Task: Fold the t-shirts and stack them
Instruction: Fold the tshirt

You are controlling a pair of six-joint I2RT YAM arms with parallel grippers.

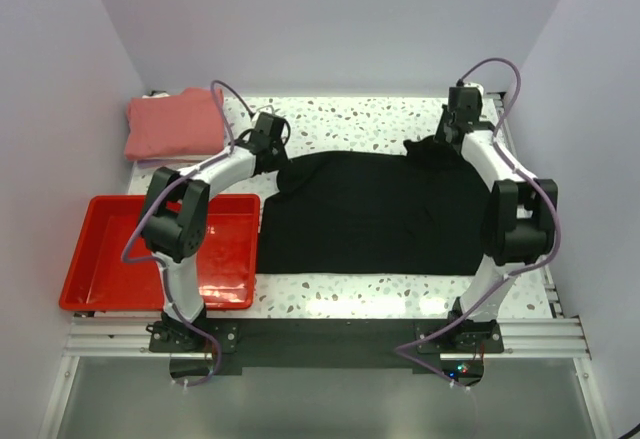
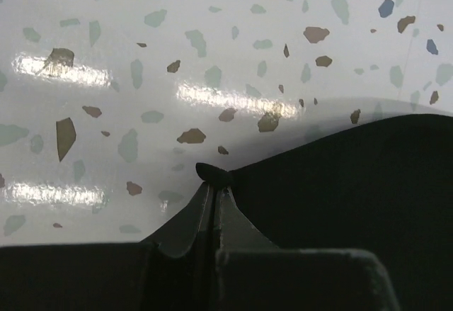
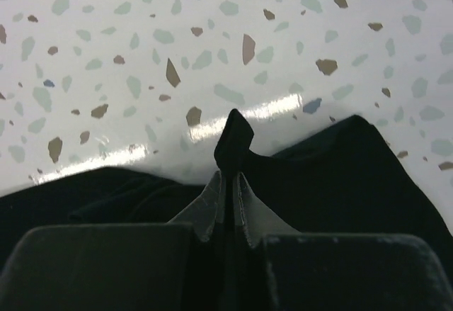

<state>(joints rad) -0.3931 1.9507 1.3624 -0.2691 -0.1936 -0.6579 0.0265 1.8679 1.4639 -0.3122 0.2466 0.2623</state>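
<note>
The black t-shirt [image 1: 370, 214] lies spread across the middle of the speckled table. My left gripper [image 1: 272, 157] is shut on its far left corner; in the left wrist view a small nub of black cloth [image 2: 212, 173] sticks out between the closed fingertips [image 2: 214, 183]. My right gripper [image 1: 447, 141] is shut on the far right corner; in the right wrist view a fold of black cloth [image 3: 233, 141] rises between the fingers [image 3: 230, 180]. The salmon-pink t-shirt [image 1: 175, 124] lies folded at the far left corner. The white label is not visible.
A red plastic tray [image 1: 105, 274] sits at the near left, beside the left arm's base. White walls close in on the left, back and right. Bare speckled table [image 1: 360, 119] shows behind the black shirt.
</note>
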